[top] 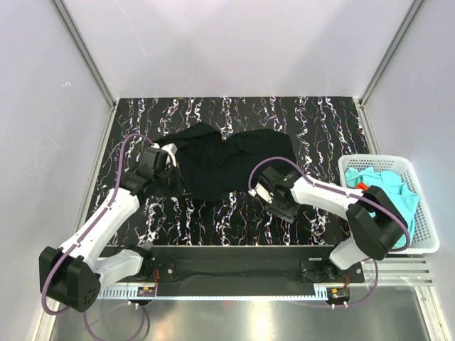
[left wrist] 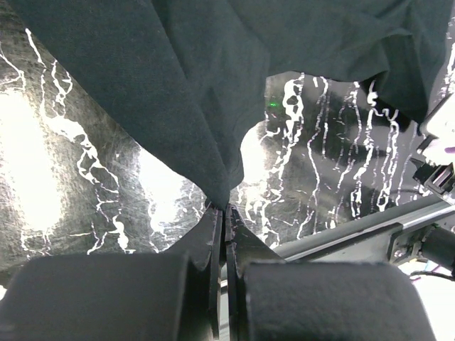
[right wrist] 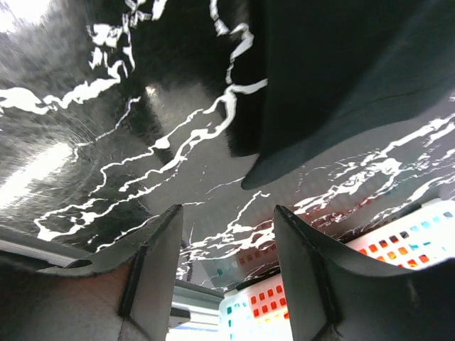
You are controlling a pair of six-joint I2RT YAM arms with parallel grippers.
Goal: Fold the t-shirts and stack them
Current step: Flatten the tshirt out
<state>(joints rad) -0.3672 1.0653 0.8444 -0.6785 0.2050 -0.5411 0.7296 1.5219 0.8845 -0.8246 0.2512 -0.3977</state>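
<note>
While my left hand [left wrist: 225,212] pinches the black t-shirt [top: 217,163], my right hand [right wrist: 227,214] hangs open, empty, beside it.

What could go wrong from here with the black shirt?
1. The left tool pinches only a thin fold of the black t-shirt; it might slip out under a pull.
2. The right tool is open short of the shirt's edge, holding nothing; a one-sided pull could bunch the cloth.

A robotics lab enclosure: white panel walls [top: 242,42], aluminium corner posts [top: 82,53] (slotted rail [top: 234,290] below), black marbled tabletop [top: 320,121].
</note>
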